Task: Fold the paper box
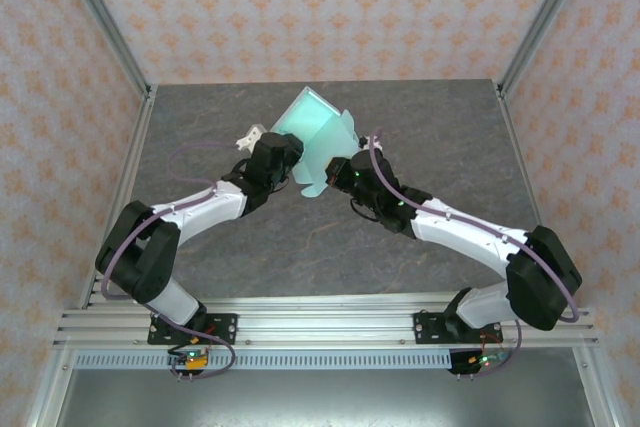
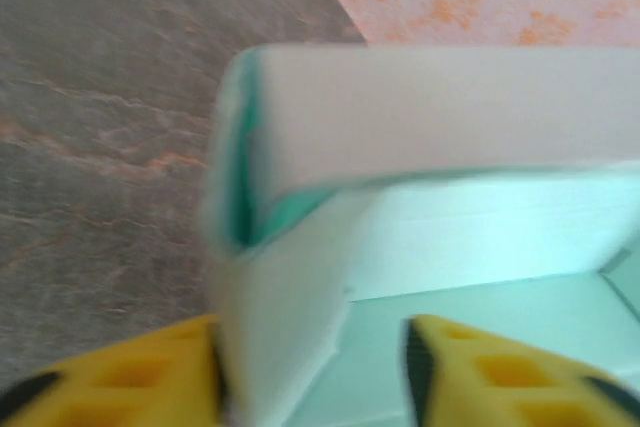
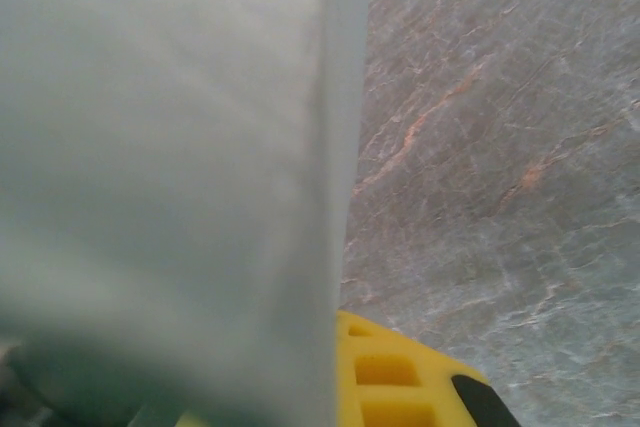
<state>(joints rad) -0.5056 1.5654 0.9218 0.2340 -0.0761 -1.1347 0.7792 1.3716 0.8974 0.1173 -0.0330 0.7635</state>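
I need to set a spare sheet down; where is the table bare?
Bare table: the near middle beyond the front rail, plus both far corners. Crowded: centre back, where the left gripper and right gripper meet at the paper box.

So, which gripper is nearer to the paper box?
Right, narrowly: the right gripper is shut on the paper box; the left gripper stands open, one box wall between its fingers.
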